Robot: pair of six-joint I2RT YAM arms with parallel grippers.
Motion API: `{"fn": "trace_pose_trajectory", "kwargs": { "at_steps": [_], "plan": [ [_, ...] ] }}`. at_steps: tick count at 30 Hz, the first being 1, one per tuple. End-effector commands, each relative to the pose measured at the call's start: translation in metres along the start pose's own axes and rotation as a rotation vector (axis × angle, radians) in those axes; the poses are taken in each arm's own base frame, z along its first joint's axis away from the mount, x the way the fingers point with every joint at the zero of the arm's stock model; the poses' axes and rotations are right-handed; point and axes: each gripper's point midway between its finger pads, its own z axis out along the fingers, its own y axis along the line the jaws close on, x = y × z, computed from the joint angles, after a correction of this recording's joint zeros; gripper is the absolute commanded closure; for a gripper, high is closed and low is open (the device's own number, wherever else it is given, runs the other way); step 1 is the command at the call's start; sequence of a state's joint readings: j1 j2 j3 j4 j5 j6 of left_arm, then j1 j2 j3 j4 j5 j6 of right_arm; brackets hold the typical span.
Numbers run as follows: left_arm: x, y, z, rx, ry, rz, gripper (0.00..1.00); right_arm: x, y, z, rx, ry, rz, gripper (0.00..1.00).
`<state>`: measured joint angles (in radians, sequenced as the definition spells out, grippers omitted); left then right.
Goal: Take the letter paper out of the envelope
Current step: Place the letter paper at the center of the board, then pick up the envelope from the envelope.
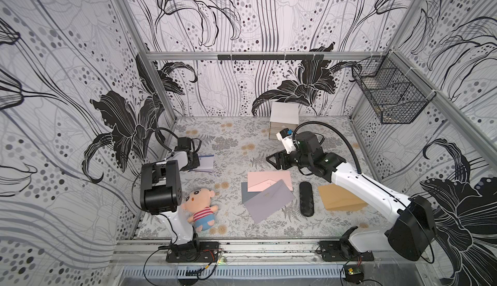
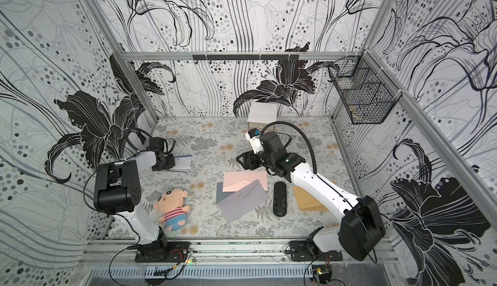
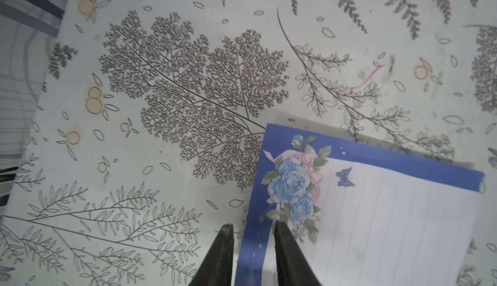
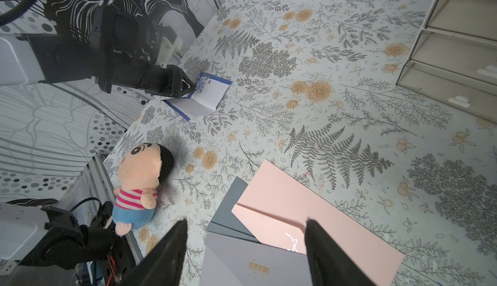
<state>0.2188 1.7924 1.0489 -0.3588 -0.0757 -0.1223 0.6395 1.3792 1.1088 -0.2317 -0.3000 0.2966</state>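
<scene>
The letter paper [image 1: 206, 161], white with a blue border and blue roses, lies folded on the table at the left back, outside any envelope. My left gripper [image 3: 252, 226] is at its edge. The fingers stand a little apart, and the blue border [image 3: 255, 241] runs flat between them, unpinched. A pink envelope [image 1: 271, 181] lies mid-table, partly covered by a lilac-grey envelope [image 1: 269, 200], and both overlap a dark grey one [image 1: 246, 191]. My right gripper [image 4: 246, 222] hovers open above the pink and lilac-grey envelopes with nothing between its fingers.
A brown envelope [image 1: 338, 197] lies partly under the right arm, with a black oblong case [image 1: 306, 198] beside it. A plush doll [image 1: 200, 204] lies at front left. A small drawer box [image 1: 283, 119] stands at the back. A wire basket [image 1: 390, 96] hangs on the right wall.
</scene>
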Motion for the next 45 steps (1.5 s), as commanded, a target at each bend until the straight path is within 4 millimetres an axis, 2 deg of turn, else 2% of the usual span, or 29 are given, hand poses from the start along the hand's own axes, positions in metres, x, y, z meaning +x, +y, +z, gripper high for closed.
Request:
{"fn": "trace_pose_trajectory", "kwargs": {
  "at_steps": [1,7,13,17,19,21,22,25,28,30,33,34,36,39,41,45],
  "plan": [
    [-0.022,0.003,-0.003,-0.006,-0.060,0.007,0.67,-0.006,0.005,-0.002,-0.018,-0.004,0.009,0.28],
    [-0.022,0.009,-0.008,-0.041,-0.069,0.005,0.60,-0.005,0.002,-0.002,-0.010,0.002,0.017,0.27],
    [-0.033,0.009,-0.031,-0.028,-0.114,-0.026,0.57,0.002,-0.006,0.001,0.010,0.022,0.049,0.27],
    [-0.045,-0.002,-0.049,0.036,-0.129,-0.085,0.56,0.006,-0.012,0.001,0.037,0.033,0.072,0.28],
    [-0.054,-0.013,-0.060,0.086,-0.143,-0.109,0.55,0.009,-0.015,0.001,0.052,0.045,0.082,0.28],
    [-0.065,-0.035,-0.075,0.166,-0.169,-0.109,0.54,0.014,-0.018,0.000,0.073,0.073,0.093,0.29],
    [-0.069,-0.049,-0.082,0.212,-0.181,-0.097,0.53,0.017,-0.020,-0.002,0.087,0.086,0.097,0.30],
    [-0.069,-0.115,-0.108,0.377,-0.180,0.019,0.53,0.028,-0.031,-0.009,0.157,0.116,0.128,0.31],
    [-0.041,-0.186,-0.131,0.516,-0.132,0.180,0.53,0.035,-0.046,-0.020,0.236,0.131,0.179,0.32],
    [-0.004,-0.236,-0.145,0.592,-0.079,0.307,0.52,0.043,-0.059,-0.028,0.296,0.145,0.233,0.34],
    [0.063,-0.292,-0.161,0.631,-0.003,0.470,0.50,0.065,-0.082,-0.040,0.366,0.193,0.363,0.37],
    [0.084,-0.304,-0.164,0.623,0.013,0.514,0.49,0.072,-0.089,-0.043,0.380,0.208,0.408,0.37],
    [0.127,-0.325,-0.168,0.598,0.037,0.598,0.48,0.090,-0.101,-0.050,0.390,0.233,0.519,0.38],
    [0.167,-0.338,-0.169,0.543,0.038,0.664,0.46,0.107,-0.107,-0.057,0.372,0.230,0.632,0.38],
    [0.184,-0.341,-0.169,0.503,0.022,0.696,0.45,0.114,-0.106,-0.060,0.354,0.222,0.675,0.38],
    [0.210,-0.339,-0.170,0.450,-0.003,0.768,0.33,0.125,-0.105,-0.067,0.352,0.196,0.751,0.37]
  ]
}}
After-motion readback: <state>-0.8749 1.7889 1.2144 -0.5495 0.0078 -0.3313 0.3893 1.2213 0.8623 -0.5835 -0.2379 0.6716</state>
